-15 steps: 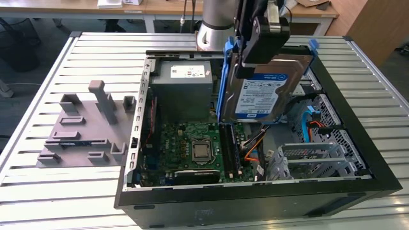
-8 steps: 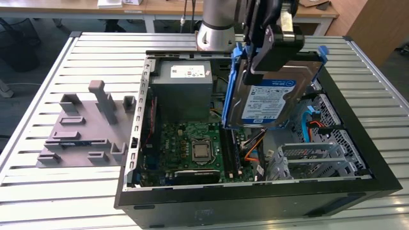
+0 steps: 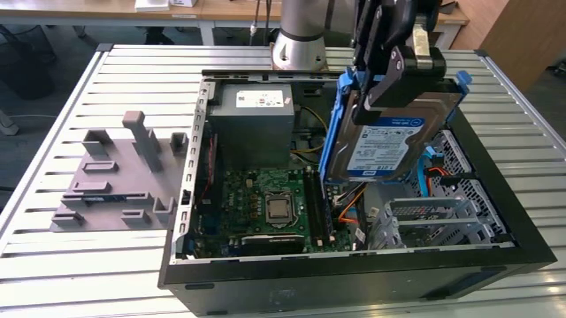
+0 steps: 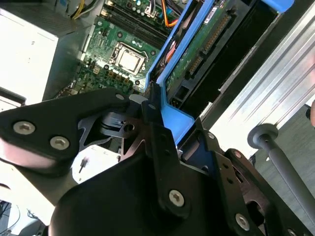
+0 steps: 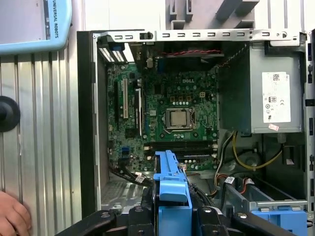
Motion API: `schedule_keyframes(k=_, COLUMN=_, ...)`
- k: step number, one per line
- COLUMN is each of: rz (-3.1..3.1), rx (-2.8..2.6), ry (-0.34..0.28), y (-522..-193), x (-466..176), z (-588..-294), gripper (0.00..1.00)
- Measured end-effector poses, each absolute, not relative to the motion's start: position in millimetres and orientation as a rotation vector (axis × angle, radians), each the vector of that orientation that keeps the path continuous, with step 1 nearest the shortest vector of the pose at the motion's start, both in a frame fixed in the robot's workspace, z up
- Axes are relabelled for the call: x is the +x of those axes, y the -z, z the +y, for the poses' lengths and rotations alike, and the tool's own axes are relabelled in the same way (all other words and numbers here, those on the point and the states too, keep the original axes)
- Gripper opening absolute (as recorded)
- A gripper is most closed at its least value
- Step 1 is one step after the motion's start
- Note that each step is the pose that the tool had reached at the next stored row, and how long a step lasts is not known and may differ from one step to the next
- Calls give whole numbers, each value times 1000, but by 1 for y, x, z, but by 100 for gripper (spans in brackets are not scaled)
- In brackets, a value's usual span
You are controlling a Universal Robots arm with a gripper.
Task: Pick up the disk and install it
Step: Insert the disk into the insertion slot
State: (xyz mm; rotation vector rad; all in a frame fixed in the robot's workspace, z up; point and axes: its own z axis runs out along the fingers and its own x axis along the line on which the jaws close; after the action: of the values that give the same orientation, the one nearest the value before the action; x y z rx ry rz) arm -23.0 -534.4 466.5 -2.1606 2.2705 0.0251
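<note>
The pick-up was done, and the step in hand was the carry to the mount. The gripper (image 3: 399, 78) was pinched on the disk (image 3: 388, 142), gripping the upper end of its blue frame, as both wrist views also showed. The disk hung clear of everything, nearly upright with its label facing the exterior view. It was above the open case (image 3: 265, 278), over the half at the exterior view's right, between the board (image 3: 270, 199) and the case's right wall. The cage (image 3: 433, 215) sat below it, near the case's front edge. The case lay near the middle of the table (image 3: 79, 265).

By my judgement, installing calls for keeping the disk upright, squaring its frame to the cage's rails, and lowering past the orange cables without snagging them. A hand (image 5: 12, 216) rested at the table's edge in the first wrist view.
</note>
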Motion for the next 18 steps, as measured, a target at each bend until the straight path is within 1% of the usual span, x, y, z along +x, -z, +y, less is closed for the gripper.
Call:
schedule_keyframes(k=8, rz=2273, rx=-2163, ry=-20, y=-464, x=-16, z=-543, gripper=36)
schedule_keyframes(k=15, rz=2287, rx=-2176, ry=13, y=-462, x=-6, z=-544, gripper=36)
schedule_keyframes(k=18, rz=2289, rx=-2177, ry=16, y=-460, x=-3, z=-546, gripper=36)
